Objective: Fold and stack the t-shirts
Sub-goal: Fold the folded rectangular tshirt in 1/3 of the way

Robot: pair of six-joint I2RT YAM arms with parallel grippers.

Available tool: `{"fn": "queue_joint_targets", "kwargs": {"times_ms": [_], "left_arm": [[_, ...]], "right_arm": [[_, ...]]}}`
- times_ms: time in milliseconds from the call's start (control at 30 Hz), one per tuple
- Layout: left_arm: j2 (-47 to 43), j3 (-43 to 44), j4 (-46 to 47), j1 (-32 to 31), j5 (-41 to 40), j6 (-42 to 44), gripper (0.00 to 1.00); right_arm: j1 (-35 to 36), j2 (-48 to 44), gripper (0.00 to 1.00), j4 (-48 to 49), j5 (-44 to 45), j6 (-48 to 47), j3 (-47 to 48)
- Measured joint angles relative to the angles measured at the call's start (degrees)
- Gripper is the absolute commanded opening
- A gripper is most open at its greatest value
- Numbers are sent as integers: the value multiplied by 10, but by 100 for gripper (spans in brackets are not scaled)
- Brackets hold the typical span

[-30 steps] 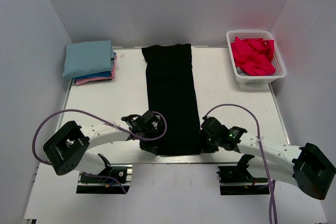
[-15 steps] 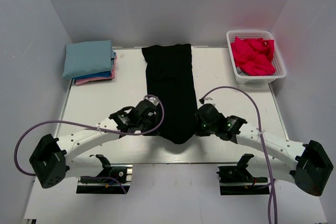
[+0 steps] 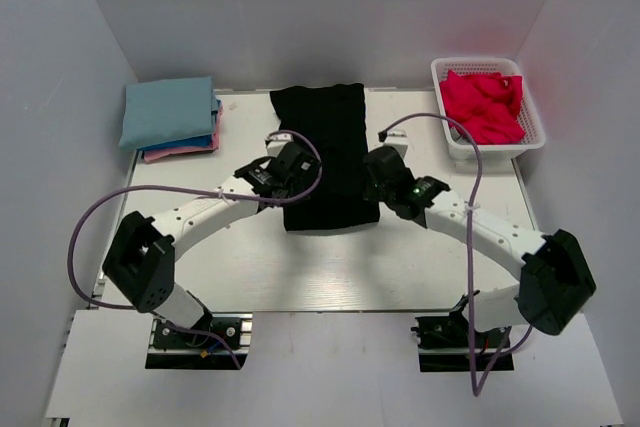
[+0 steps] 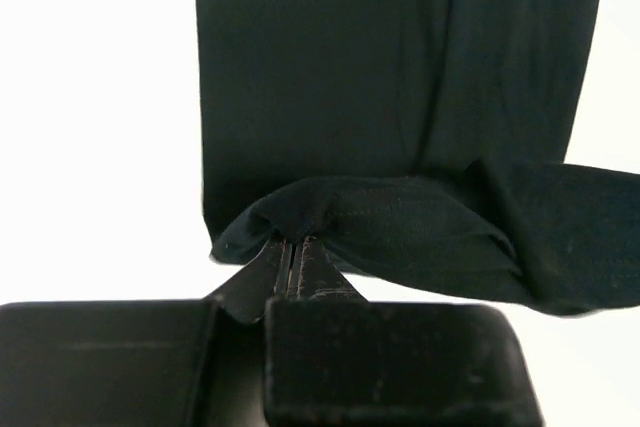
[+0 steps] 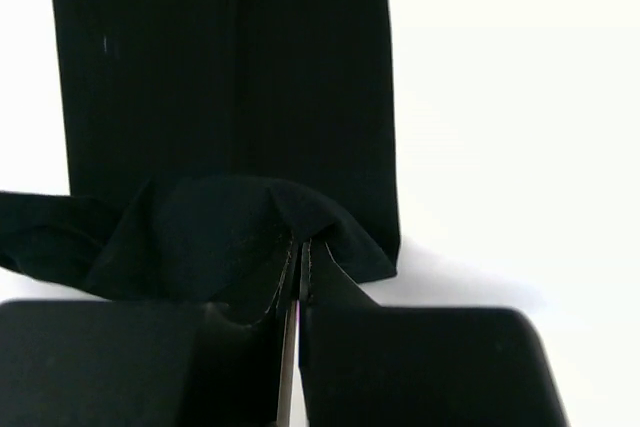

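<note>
A large black t-shirt (image 3: 325, 132) lies as a long folded strip down the middle of the white table (image 3: 200, 247). Its near end is lifted and doubled back over the rest. My left gripper (image 3: 297, 173) is shut on that hem's left corner, and my right gripper (image 3: 371, 173) is shut on the right corner. In the left wrist view the left gripper (image 4: 291, 247) pinches a bunched fold of the black t-shirt (image 4: 400, 67). The right wrist view shows the right gripper (image 5: 302, 247) pinching the black t-shirt (image 5: 220, 77) the same way.
A stack of folded t-shirts sits at the far left: light blue (image 3: 168, 112) on top, blue and pink (image 3: 180, 154) edges showing beneath. At the far right a white lattice basket (image 3: 492, 150) holds a crumpled bright red t-shirt (image 3: 485, 105). White walls enclose the table.
Both grippers have carried the black t-shirt's near hem from the table's front edge up and away to mid-table, folding the cloth over itself. Both arms have stretched out.
</note>
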Motion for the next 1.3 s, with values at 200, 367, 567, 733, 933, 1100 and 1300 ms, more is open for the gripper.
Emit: {"fn": "queue_joint_targets", "kwargs": {"times_ms": [200, 367, 567, 733, 933, 1100, 1300], "left_arm": [[27, 39, 44, 51, -25, 29, 0], [78, 92, 82, 79, -24, 63, 0], [149, 148, 105, 109, -12, 86, 0], [184, 164, 107, 134, 7, 91, 0], [226, 182, 117, 159, 25, 101, 0], [287, 235, 115, 173, 36, 109, 41], [367, 317, 110, 203, 45, 124, 100]], "right_arm": [[-45, 80, 0, 45, -5, -42, 58], [-74, 138, 0, 66, -20, -68, 106], [-101, 200, 0, 85, -46, -94, 166], [-119, 245, 0, 90, -71, -106, 203], [-136, 303, 0, 94, -94, -113, 244], [-148, 362, 1, 101, -117, -122, 288], [-171, 446, 55, 109, -122, -106, 363]]}}
